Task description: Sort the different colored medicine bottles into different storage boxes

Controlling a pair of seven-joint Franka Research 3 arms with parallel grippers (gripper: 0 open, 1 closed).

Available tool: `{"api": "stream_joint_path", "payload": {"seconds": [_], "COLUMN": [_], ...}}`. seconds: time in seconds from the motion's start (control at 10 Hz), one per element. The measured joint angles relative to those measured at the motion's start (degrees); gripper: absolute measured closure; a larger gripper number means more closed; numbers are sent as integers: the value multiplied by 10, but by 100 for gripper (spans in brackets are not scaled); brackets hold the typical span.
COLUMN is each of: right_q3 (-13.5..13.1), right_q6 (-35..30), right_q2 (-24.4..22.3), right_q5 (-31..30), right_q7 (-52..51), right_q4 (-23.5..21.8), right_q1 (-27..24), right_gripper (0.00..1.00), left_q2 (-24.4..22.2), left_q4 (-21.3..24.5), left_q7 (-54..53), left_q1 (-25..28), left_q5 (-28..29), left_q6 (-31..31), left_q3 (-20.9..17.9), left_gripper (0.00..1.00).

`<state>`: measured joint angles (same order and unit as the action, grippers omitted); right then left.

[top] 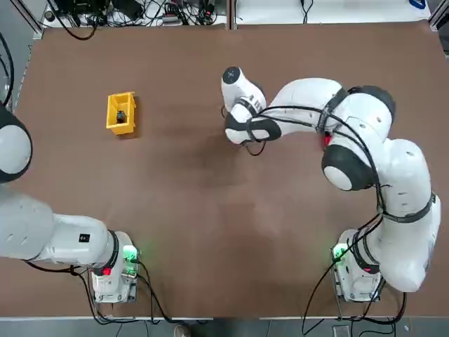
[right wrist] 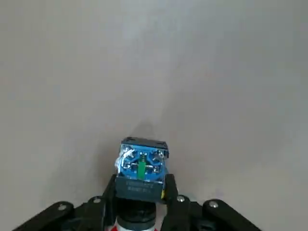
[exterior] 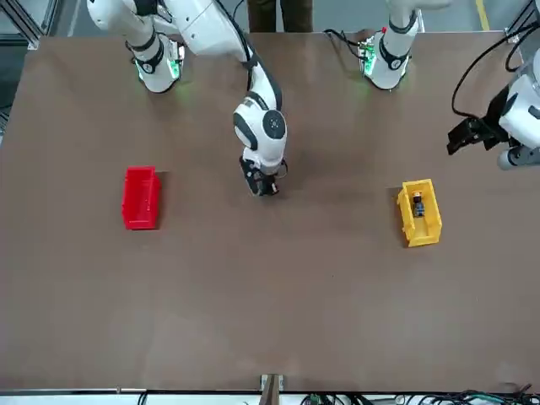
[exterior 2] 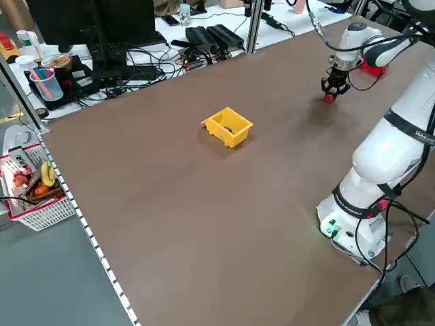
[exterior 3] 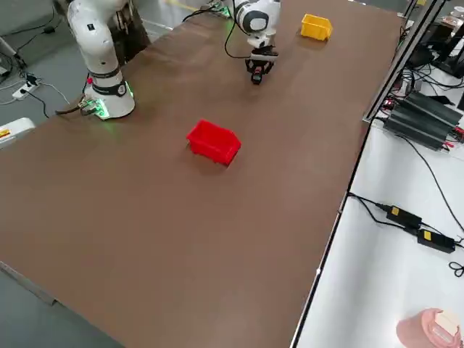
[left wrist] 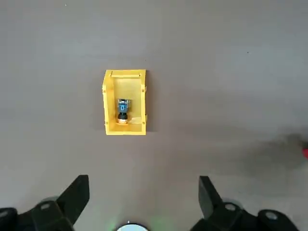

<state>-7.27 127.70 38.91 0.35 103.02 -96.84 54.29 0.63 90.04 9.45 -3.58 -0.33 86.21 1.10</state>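
You see two bins: yellow bin [exterior: 419, 212] holding one bottle [left wrist: 122, 110], red bin [exterior: 141, 197] apart. Second bottle [right wrist: 141, 169] (red cap) clenched by right gripper [exterior: 262, 187] mid-table. Left gripper [left wrist: 139, 197] spread wide, idle. Brown table [top: 210, 210]; cables [exterior 2: 204, 47] beyond.

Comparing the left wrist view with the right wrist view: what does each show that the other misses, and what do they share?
Only the left wrist view shows the yellow bin with the orange-capped bottle lying inside, below the open left gripper.

Only the right wrist view shows the right gripper shut on the red-capped bottle.

Both show the bare brown table. Neither shows the red bin.
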Motion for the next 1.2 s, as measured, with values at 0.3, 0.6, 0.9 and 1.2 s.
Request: {"api": "stream_joint_path", "payload": {"seconds": [0.3,0.6,0.9,1.2], "right_q3": [-4,-5,-6,-5], "right_q6": [-73,-171,-224,-214], "right_q2": [-118,-236,-306,-323], "right_q5": [-12,-48,-76,-111], "right_q7": [-171,-377,-568,-662], "right_q4": [-91,-164,-199,-240], "right_q1": [-59,-136,-207,-245], "right_gripper": [59,59,59,59], "left_q2": [-1,-1,-2,-2], "left_q4": [-11,-14,-17,-18], "left_q7": [-36,-49,-50,-50], "left_q1": [0,0,1,1], "left_q5": [0,0,0,0], "left_q6": [-1,-1,-1,-1], "left_q3": [3,10,10,11], "left_gripper": [0,0,0,0]}}
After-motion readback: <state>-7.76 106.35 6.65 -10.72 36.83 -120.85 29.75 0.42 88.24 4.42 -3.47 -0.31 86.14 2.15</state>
